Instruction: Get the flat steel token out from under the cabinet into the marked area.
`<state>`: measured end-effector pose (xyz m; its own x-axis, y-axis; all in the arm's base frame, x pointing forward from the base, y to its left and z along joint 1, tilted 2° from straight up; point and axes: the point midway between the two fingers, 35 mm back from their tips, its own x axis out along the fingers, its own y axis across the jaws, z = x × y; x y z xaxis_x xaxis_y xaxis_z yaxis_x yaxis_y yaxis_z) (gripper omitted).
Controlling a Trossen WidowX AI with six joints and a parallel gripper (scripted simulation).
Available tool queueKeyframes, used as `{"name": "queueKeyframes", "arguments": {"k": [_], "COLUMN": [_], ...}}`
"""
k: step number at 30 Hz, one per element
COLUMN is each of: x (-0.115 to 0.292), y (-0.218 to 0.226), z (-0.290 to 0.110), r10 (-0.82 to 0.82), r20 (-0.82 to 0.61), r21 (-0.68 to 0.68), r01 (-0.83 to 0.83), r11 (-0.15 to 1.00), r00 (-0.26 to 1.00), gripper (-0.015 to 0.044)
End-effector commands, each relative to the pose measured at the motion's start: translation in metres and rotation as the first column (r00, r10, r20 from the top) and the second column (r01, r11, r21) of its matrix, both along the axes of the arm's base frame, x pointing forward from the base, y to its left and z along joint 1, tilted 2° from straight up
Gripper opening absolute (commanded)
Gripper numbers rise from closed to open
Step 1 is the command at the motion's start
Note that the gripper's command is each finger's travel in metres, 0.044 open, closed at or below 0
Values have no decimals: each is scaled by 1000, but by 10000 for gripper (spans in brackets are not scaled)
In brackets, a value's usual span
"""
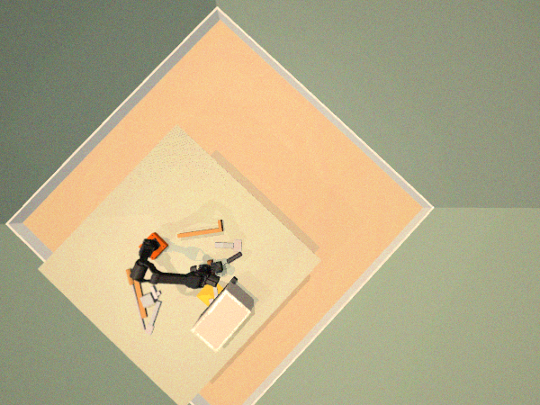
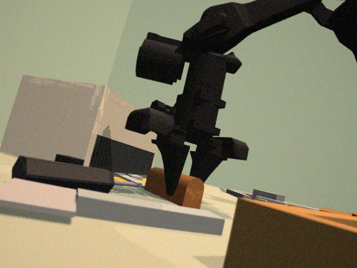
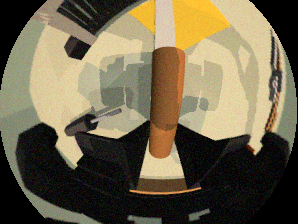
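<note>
The black parallel-jaw gripper (image 2: 185,186) clamps the rounded brown handle (image 2: 178,186) of a pale-bladed tool, aimed at the yellow marked area (image 3: 189,19) before the grey cabinet (image 2: 59,119). No token is visible.

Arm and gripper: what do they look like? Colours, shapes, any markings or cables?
The arm is matte black throughout, built of blocky, faceted links, on an orange base. The gripper has two dark fingers that taper to wedge-shaped points below a boxy black wrist. No cables, labels or markings show in any view.
</note>
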<state>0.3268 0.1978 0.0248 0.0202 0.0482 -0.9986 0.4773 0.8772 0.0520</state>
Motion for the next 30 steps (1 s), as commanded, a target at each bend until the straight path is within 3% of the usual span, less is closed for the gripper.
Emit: {"name": "queueKeyframes", "arguments": {"k": [1,30], "x": [9,5], "y": [-5,-16], "z": [0,-1], "r10": [0,0], "r20": [7,7], "r21": [-2,-3], "r01": [0,0], "r11": [1000,1000], "r00": [1000,1000], "gripper": [0,0]}}
